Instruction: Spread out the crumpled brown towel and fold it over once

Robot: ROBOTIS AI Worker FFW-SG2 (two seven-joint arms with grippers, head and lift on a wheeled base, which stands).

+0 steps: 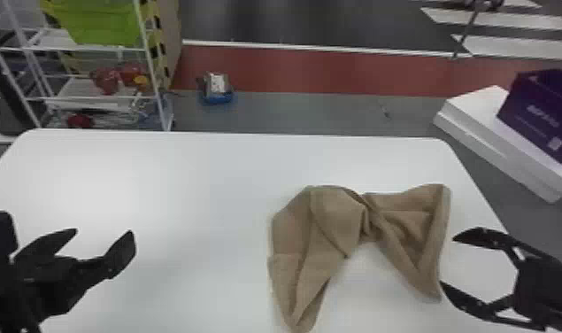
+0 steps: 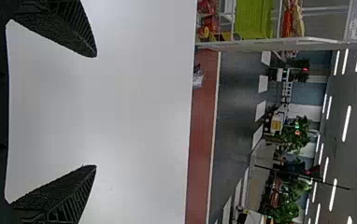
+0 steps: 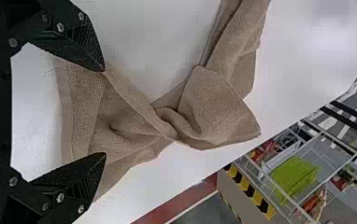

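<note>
Right gripper (image 1: 448,261) hangs over white table (image 1: 182,177), white rack (image 1: 78,88) beyond.

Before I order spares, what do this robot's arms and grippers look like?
Left gripper and right gripper are both black, and so is what shows of the arms behind them. Fingers are tapered, with ribbed sides; the left one's pads look rough-textured. The right has open, frame-like finger links with round silvery screws. I can't make out any cables or markings.
</note>
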